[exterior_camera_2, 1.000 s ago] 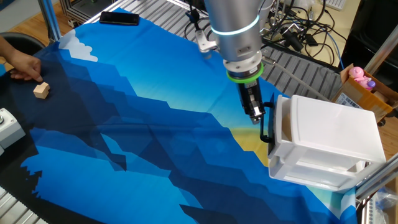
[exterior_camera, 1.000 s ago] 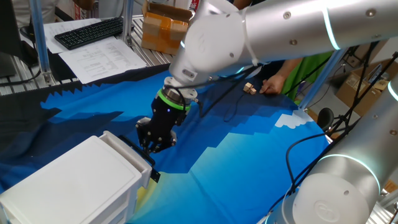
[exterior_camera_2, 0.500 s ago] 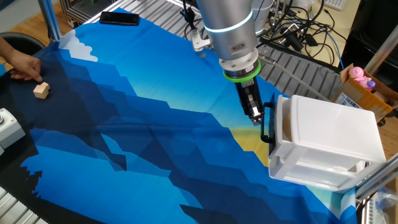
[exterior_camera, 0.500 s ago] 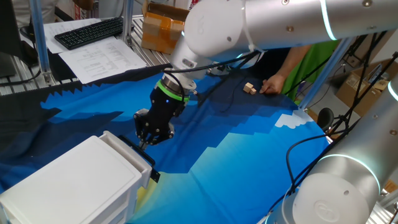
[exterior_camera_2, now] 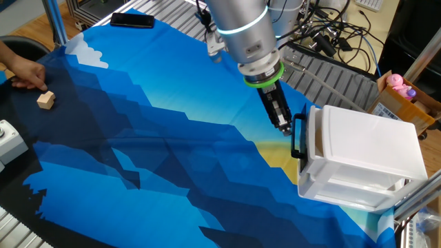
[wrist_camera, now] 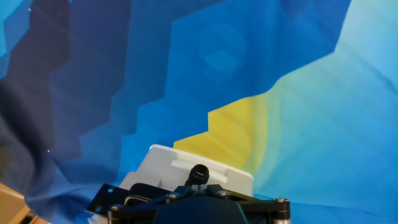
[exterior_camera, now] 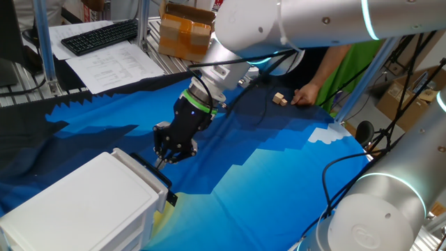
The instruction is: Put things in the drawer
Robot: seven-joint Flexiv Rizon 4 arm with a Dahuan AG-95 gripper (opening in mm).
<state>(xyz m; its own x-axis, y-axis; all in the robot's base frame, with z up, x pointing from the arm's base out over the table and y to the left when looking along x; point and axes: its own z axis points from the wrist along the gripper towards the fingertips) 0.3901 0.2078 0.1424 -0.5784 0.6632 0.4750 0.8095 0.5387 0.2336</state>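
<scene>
The drawer (exterior_camera: 143, 173) is a white tray in a white boxy cabinet (exterior_camera: 77, 202) at the near left. In the other fixed view the drawer (exterior_camera_2: 311, 141) stands a little way out of the cabinet (exterior_camera_2: 368, 155). My gripper (exterior_camera: 162, 159) is tilted against the drawer's front, and its fingers are shut on nothing, just outside the black handle (wrist_camera: 199, 173). It also shows in the other fixed view (exterior_camera_2: 286, 131) and in the hand view (wrist_camera: 198, 188). One tan wooden block (exterior_camera: 280, 99) lies far off on the cloth, also seen in the other fixed view (exterior_camera_2: 45, 100).
A person's hand (exterior_camera: 306, 94) rests beside the block, and it shows in the other fixed view too (exterior_camera_2: 24, 72). A blue and yellow cloth (exterior_camera_2: 172, 158) covers the table. A keyboard (exterior_camera: 97, 35), papers and a cardboard box (exterior_camera: 185, 31) lie beyond the far edge.
The arm has swung and tilted more steeply toward the cabinet, with the fingertips staying at the drawer's front. The block and the person's hand have not moved.
</scene>
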